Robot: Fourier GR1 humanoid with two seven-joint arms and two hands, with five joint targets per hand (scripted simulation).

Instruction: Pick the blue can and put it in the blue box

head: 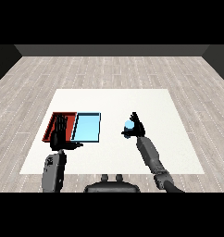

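Note:
A blue can point(128, 125) sits by my right hand point(136, 127), right of the table's middle; the fingers and thumb are still open and partly hide it, so only its top and left side show. The light blue tray point(87, 127) lies to the left of that hand, a gap of bare table between them. My left hand point(61, 132) is raised over the red tray point(54, 123), fingers straight and pointing up, holding nothing.
The red tray and the light blue tray lie side by side at the left of the white table point(146, 102). My left forearm point(54, 170) rises from the lower left, the right forearm point(151, 155) from the lower right.

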